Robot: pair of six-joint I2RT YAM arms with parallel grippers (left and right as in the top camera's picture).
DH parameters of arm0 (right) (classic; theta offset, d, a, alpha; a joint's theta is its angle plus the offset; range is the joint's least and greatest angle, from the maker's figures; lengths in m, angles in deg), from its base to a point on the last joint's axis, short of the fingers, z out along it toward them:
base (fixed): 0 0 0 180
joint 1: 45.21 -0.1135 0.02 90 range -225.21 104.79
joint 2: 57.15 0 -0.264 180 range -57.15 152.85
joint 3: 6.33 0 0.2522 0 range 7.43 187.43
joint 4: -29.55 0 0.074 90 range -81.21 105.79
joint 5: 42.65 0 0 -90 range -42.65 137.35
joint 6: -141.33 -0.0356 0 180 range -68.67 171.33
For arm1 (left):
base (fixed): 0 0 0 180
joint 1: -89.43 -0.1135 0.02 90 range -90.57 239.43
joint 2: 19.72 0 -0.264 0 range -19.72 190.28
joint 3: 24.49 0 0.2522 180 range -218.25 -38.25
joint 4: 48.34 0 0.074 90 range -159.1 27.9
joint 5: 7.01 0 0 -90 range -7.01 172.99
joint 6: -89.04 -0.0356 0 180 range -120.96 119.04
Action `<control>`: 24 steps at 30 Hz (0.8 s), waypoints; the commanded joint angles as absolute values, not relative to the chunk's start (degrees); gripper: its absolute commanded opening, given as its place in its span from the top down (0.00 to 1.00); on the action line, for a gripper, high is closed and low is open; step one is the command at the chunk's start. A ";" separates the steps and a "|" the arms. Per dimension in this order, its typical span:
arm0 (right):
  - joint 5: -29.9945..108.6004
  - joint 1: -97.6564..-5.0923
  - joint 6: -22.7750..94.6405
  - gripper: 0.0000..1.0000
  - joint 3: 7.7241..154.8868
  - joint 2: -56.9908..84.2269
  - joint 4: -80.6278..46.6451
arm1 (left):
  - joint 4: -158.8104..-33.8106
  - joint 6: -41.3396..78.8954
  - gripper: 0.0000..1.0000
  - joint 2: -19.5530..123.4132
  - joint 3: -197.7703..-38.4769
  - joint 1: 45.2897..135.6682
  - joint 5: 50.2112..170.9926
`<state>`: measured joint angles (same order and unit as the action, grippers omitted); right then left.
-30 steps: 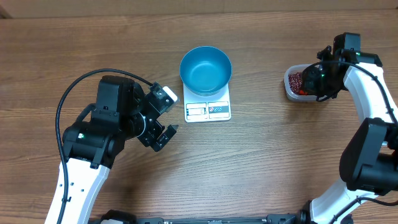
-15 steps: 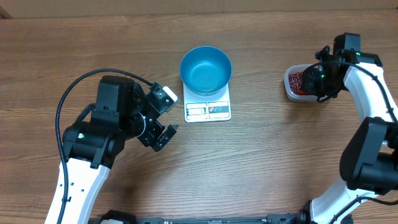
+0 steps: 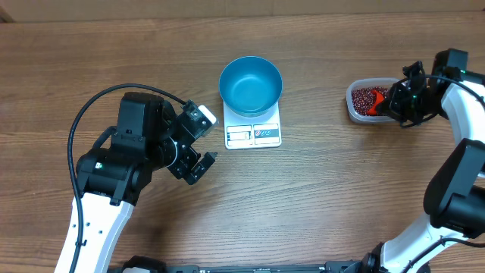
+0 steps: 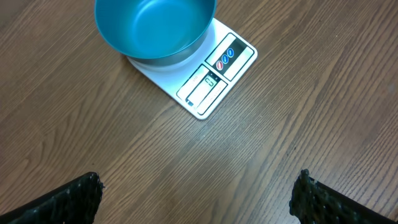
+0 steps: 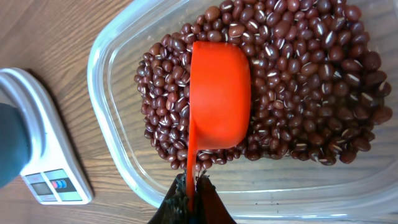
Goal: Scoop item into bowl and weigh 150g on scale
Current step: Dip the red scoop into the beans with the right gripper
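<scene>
**A:** What surface is seen, and of what material?

**B:** A brown wooden table with a fine, straight grain is seen under everything.

**A:** Which containers are noted, and what is held in them?

**B:** A round, deep blue bowl with smooth walls is seen empty. It is set on the rear part of a flat white rectangular scale. The display and marked panels at the scale's front edge are left uncovered. Well apart to the right, a clear plastic tub with rounded corners is filled with small, glossy, dark red-brown beans.

**A:** How is the right gripper placed against the beans?

**B:** A smooth orange scoop with a rounded cup is laid on the beans inside the tub. Its thin handle is pinched between the jaws, which are pressed together just over the tub's rim.

**A:** And the left gripper?

**B:** Its jaws are spread wide with only bare table between them. It is held near the scale's left side, well apart from the beans.
</scene>
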<state>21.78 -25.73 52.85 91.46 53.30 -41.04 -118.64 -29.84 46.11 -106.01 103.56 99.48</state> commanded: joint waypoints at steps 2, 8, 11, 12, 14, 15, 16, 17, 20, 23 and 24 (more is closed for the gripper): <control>16.74 -24.52 53.37 0.96 89.29 54.15 -40.35 | -118.44 -29.23 0.00 46.30 -107.41 103.28 99.28; 13.28 -24.35 53.37 0.96 88.38 54.15 -39.97 | -118.44 -29.23 0.00 46.30 -107.41 103.28 99.28; 13.11 -24.35 53.35 0.96 88.38 54.24 -40.02 | -118.44 -29.23 0.00 46.30 -107.41 103.28 99.28; 13.11 -24.35 53.35 0.96 88.38 54.26 -40.04 | -118.44 -29.23 0.00 46.30 -107.41 103.28 99.28; 13.13 -24.35 53.35 0.96 88.38 54.28 -39.78 | -118.44 -29.23 0.00 46.30 -107.41 103.28 99.28; 13.11 -24.35 53.35 0.96 88.38 54.33 -39.67 | -118.44 -29.23 0.00 46.30 -107.41 103.28 99.28; 13.13 -24.35 53.35 0.96 88.38 54.33 -39.56 | -118.44 -29.23 0.00 46.30 -107.41 103.28 99.28; 13.13 -24.35 53.35 0.96 88.38 54.41 -39.51 | -118.44 -29.23 0.00 46.30 -107.41 103.28 99.28; 13.11 -24.33 53.31 0.96 88.38 54.65 -39.60 | -118.44 -29.23 0.01 46.30 -107.41 103.28 99.28; 13.11 -24.33 53.31 0.96 88.38 54.85 -40.35 | -118.44 -29.23 0.00 46.30 -107.41 103.28 99.28; 13.11 -24.33 53.31 0.96 88.38 54.85 -40.78 | -118.44 -29.23 0.00 46.30 -107.41 103.28 99.28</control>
